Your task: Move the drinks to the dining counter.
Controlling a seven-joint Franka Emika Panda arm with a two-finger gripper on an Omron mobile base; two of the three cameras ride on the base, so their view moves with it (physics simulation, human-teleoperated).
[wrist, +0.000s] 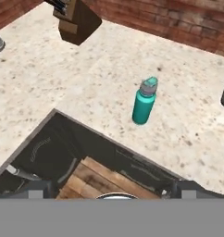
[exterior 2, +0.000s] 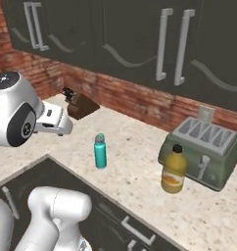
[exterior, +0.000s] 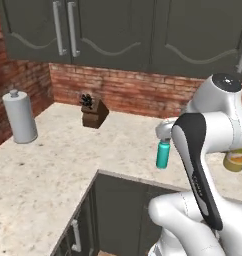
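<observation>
A teal bottle (exterior: 163, 154) (exterior 2: 100, 152) (wrist: 144, 102) with a grey cap stands upright on the speckled counter (wrist: 86, 88), close to its inner corner edge. Farther right stands the yellow-orange juice bottle (exterior 2: 173, 171) (exterior: 236, 161) with a black cap, right against a toaster. My gripper (wrist: 109, 192) is open and holds nothing. It hovers above the counter's front edge, on the near side of the teal bottle and well apart from it. The dining counter is out of view.
A green-grey toaster (exterior 2: 203, 152) sits at the brick wall. At the back left are a knife block (exterior: 94, 114) (exterior 2: 80, 105) and a paper towel roll (exterior: 20, 117). Dark wall cabinets (exterior 2: 140, 39) hang overhead. Dark cabinet fronts (exterior: 118, 210) drop below the L-shaped counter edge.
</observation>
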